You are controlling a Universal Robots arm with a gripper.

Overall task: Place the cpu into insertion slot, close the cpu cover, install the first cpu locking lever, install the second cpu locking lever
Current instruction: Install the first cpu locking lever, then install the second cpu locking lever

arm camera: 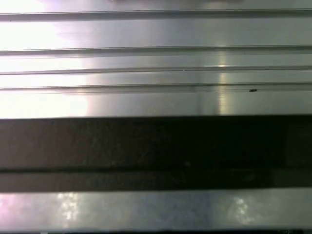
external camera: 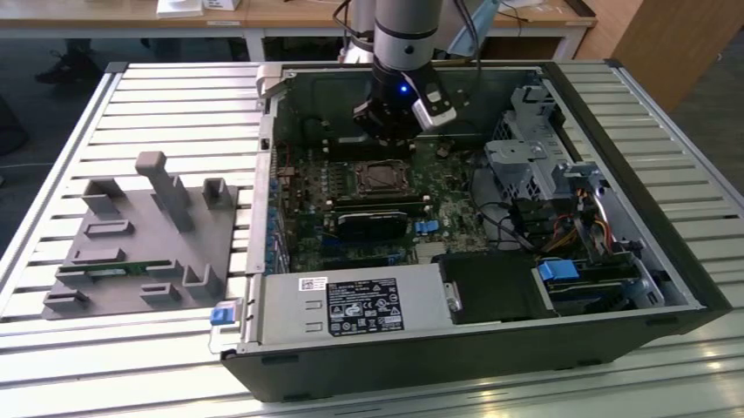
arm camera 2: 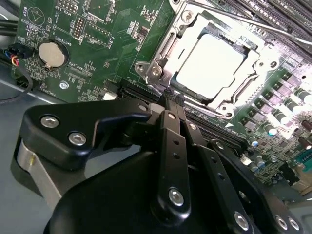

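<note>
Sitting seated in the insertion slot (arm camera 2: 214, 63): the cpu (arm camera 2: 209, 61), near the case's far wall. Lying down over it: the cpu cover (arm camera 2: 168, 51). Hovering just beside the socket: the claw (arm camera 2: 173, 100), pinched together, gripping nothing. Levers' state: impossible to judge.

cpu (arm camera 2: 209, 61) in insertion slot (arm camera 2: 251, 46); cpu cover (arm camera 2: 163, 51) down over it

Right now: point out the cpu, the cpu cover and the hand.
cpu (arm camera 2: 210, 63), second wrist view: middle of its pale metal top.
cpu cover (arm camera 2: 163, 51), second wrist view: silvery frame edge beside the chip.
hand (arm camera 2: 174, 99), second wrist view: between its fingertips, which are together.
</note>
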